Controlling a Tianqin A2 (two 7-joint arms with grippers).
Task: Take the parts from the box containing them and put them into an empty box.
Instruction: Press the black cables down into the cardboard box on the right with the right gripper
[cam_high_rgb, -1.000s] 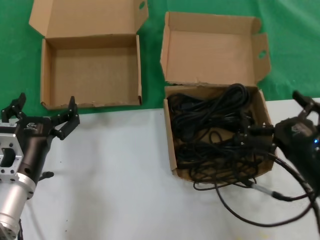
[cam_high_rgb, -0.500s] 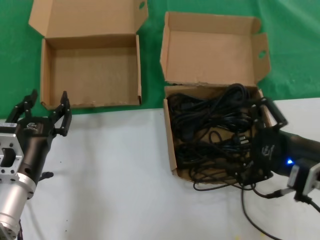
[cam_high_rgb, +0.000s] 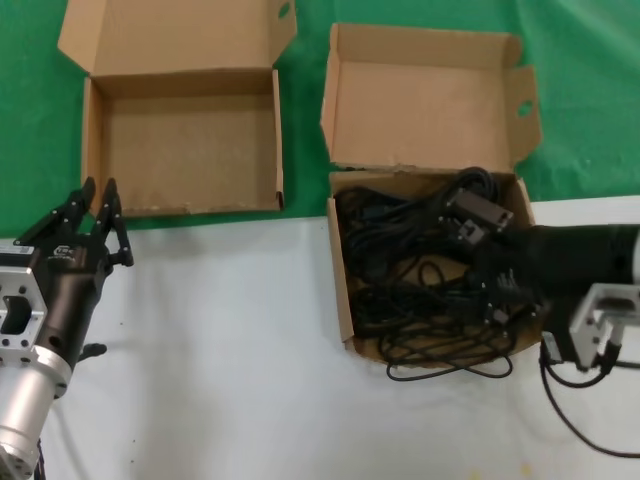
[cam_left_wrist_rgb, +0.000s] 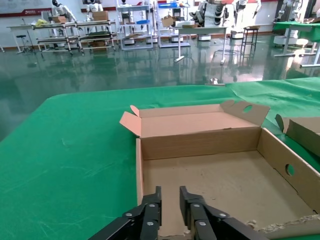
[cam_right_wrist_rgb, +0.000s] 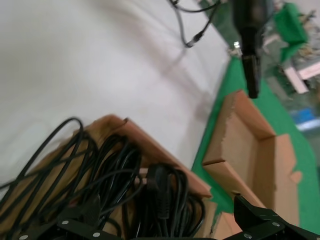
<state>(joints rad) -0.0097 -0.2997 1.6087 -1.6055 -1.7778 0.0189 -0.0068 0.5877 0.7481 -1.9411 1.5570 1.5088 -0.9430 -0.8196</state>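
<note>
A white table (cam_high_rgb: 230, 350) fills the near part of the head view, with green cloth (cam_high_rgb: 590, 110) covering the far part, and both cardboard boxes sit at the line where the two meet. The empty box (cam_high_rgb: 185, 140) stands on the robot's left, wide and shallow with its lid folded back and its bare floor showing; the left wrist view looks straight into it (cam_left_wrist_rgb: 220, 175). The box containing the parts (cam_high_rgb: 430, 250) stands on the right, squarish, its lid upright behind it with a small oval hole in a side flap. It is packed with the parts (cam_high_rgb: 420, 270), a tangle of black cables, some loops of which spill over the near wall onto the table; the right wrist view shows the same coils (cam_right_wrist_rgb: 125, 195) heaped against the cardboard wall. The right gripper (cam_high_rgb: 482, 250) reaches in from the right side and sits over the cables inside that box, its fingers spread wide apart, one near the far wall and one lower among the loops, grasping nothing that can be seen. The left gripper (cam_high_rgb: 90, 215) hovers over the table just in front of the empty box's near wall, its fingers (cam_left_wrist_rgb: 150, 215) drawn nearly together with only a narrow slit between them, holding nothing.
</note>
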